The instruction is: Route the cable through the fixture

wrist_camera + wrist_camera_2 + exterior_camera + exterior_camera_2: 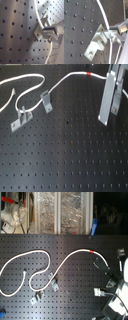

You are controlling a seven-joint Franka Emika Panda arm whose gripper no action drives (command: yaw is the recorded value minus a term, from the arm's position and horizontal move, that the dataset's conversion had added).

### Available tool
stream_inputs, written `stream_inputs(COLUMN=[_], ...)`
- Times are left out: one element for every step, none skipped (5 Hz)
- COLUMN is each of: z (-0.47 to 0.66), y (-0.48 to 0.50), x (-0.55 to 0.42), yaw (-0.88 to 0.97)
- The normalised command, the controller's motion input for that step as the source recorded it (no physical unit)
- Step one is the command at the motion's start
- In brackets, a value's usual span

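Observation:
The white cable (30,83) loops over the black perforated board, and its red band (88,73) lies near the far right. Past the band it runs to my gripper (109,116), whose long metal fingers stand at the first exterior view's right. In both wrist views the gripper (51,34) looks shut on the cable (37,12), right beside a metal bracket fixture (39,30), which also shows in the second wrist view (96,44). The cable does not sit inside that bracket. In the second exterior view the band (94,251) lies left of the arm (123,277).
Two more metal bracket fixtures (46,100) (21,118) stand at the first exterior view's left, along the cable. In the second exterior view, shelves with clutter (60,212) stand behind the board. The board's near part (65,159) holds only holes.

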Motion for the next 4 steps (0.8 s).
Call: stream_inputs(z=[-0.27,-0.21,0.00,0.02], y=[0.051,0.004,-0.066,-0.350], x=[-0.154,-0.060,-0.050,-0.364], yaw=[0.00,0.07,0.00,0.03])
